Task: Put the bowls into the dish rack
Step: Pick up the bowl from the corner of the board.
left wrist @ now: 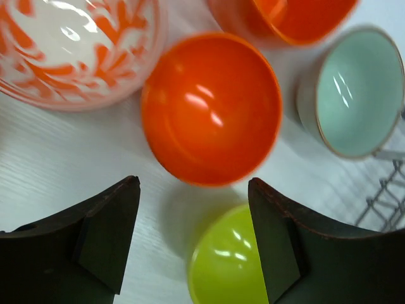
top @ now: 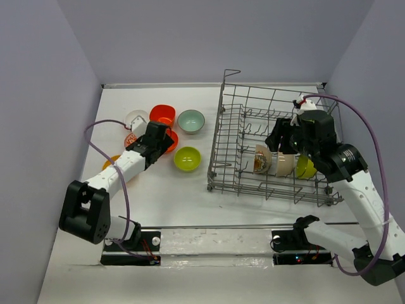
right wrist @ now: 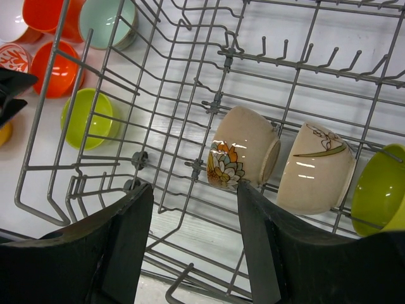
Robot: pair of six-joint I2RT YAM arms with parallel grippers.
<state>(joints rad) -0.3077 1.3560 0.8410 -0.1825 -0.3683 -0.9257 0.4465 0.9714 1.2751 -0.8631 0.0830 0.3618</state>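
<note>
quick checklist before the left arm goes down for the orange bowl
1. Left pincer open: ok.
2. Orange bowl centred ahead of it: ok.
3. Room around the bowl for a grasp: cannot tell; lime bowl and patterned bowl sit close.
4. Right pincer open, empty: ok.
5. Dish rack has free tines beside the floral bowl: ok.

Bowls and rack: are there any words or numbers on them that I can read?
None: no words, numbers or labels can be read in any view.
The cream bowl in the dish rack shows only painted flowers, and the white bowl only a red branch pattern. These are pictures, not letters.
</note>
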